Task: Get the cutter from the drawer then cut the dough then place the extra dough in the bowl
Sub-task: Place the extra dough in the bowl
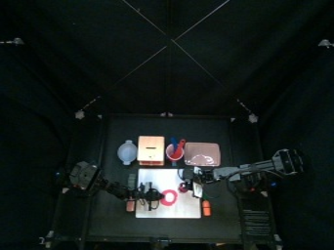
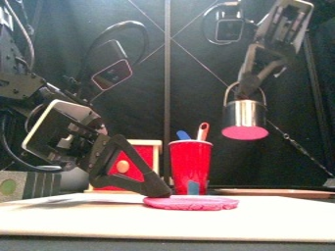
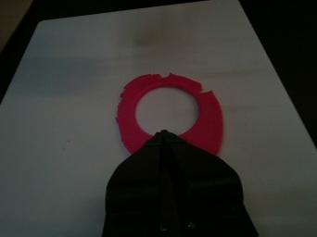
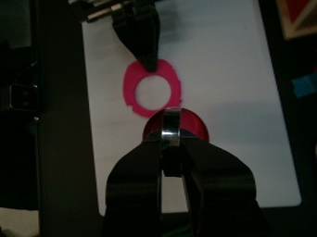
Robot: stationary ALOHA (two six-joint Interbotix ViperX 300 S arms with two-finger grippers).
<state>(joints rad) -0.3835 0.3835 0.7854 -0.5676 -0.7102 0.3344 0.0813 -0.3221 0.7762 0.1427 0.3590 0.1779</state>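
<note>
Dough ring (image 3: 213, 116) lay on the white board (image 3: 74, 56), left hand (image 3: 165, 139) closed, tips touching its edge. Right hand (image 4: 175, 148) gripped the cutter (image 2: 245, 106), pink disc (image 2: 245, 130) inside, raised above the board. Red cup (image 2: 191, 165) stood just behind the ring; bowl (image 1: 127, 151) and box (image 1: 152, 148) sat to its left.

**Left arm** (image 1: 89, 178): enters from the left, with the forearm sloped gently down toward the table's middle.

**Left gripper** (image 2: 160, 186): the 2 jaws are pressed together into 1 narrow wedge. The left wrist view shows no gap between them. The tip is lowered to surface level.

**Right arm** (image 1: 255, 168): enters from the right and reaches inward. In the front view the wrist is held well above the table, and the forearm descends from the upper right.

**Right gripper** (image 2: 245, 88): points down at a slant, its 2 jaws clamped on the cutter (image 2: 245, 106), which hangs beneath, clear of the surface.

The 2 grippers are apart, not touching.
</note>
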